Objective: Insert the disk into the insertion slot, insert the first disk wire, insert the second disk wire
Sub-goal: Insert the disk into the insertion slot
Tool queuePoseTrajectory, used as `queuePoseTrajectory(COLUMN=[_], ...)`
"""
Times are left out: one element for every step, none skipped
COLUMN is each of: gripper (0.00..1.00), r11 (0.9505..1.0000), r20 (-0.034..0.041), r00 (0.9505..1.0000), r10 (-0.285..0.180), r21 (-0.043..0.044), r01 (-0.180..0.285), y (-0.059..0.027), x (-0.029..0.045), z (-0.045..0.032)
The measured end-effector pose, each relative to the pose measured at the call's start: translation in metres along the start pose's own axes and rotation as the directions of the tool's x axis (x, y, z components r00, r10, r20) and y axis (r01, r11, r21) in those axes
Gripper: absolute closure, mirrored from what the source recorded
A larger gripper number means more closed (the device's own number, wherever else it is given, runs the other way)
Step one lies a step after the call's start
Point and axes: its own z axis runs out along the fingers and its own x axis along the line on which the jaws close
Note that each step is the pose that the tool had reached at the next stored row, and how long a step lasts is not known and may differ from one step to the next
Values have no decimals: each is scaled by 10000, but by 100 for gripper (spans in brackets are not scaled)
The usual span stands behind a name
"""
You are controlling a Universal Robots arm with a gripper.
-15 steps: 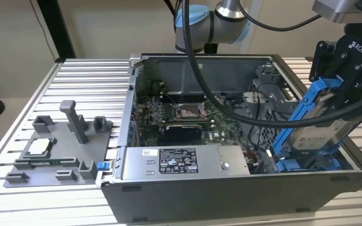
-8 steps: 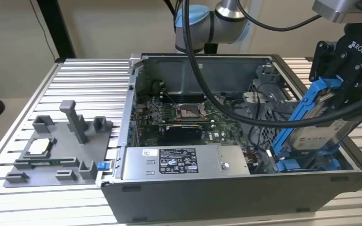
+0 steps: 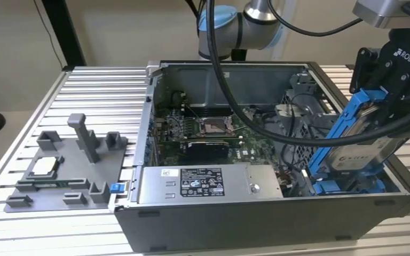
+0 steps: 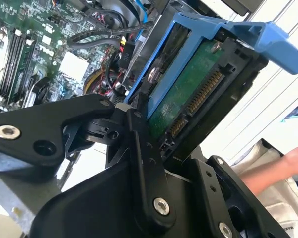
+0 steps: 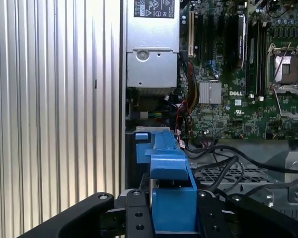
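My gripper [image 3: 388, 109] is shut on the disk [image 3: 356, 152], a silver-grey drive with a white label in a blue carrier frame. The disk stands steeply tilted at the case's front corner on the exterior view's right. Its lower end reaches down into the insertion slot [image 3: 344, 186], whose blue rails show beneath it. In the second wrist view the disk's green circuit board [image 4: 188, 94] and connector edge face me between the black fingers [image 4: 144, 148]. The first wrist view shows the blue carrier [image 5: 170, 183] edge-on in the gripper [image 5: 173, 220]. I cannot tell which of the case's cables are the disk wires.
The open computer case [image 3: 262, 218] lies on a ribbed metal table [image 3: 98, 90]. Inside are the motherboard [image 3: 205, 128], the grey power-supply box [image 3: 209, 184] and black cables [image 3: 290, 136] crossing beside the disk. A grey fixture [image 3: 62, 170] stands on the exterior view's left. A person's hand [image 4: 294, 158] is nearby.
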Motion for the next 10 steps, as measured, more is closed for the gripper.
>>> queuePoseTrajectory(gripper=[100, 100, 100, 100, 100, 100, 100, 100, 100, 100], r11=[10000, 10000, 10000, 10000, 10000, 10000, 10000, 10000, 10000, 10000], r20=[0, 0, 0, 1, 2, 3, 4, 5, 4, 4], r00=[10000, 10000, 10000, 10000, 10000, 10000, 10000, 10000, 10000, 10000], r10=[0, -2, -2, -3, -2, -2, -2, -2, -2, -1], r21=[-2, -3, -3, -3, -4, -4, -4, -3, -3, -3], r01=[0, 2, 2, 3, 2, 2, 2, 2, 2, 1], y=[-2, -6, -10, -16, -24, -32, -41, -48, -53, -55], x=[0, -1, -3, -7, -12, -17, -20, -23, -26, -29], z=[11, 24, 37, 48, 59, 70, 79, 90, 104, 120])
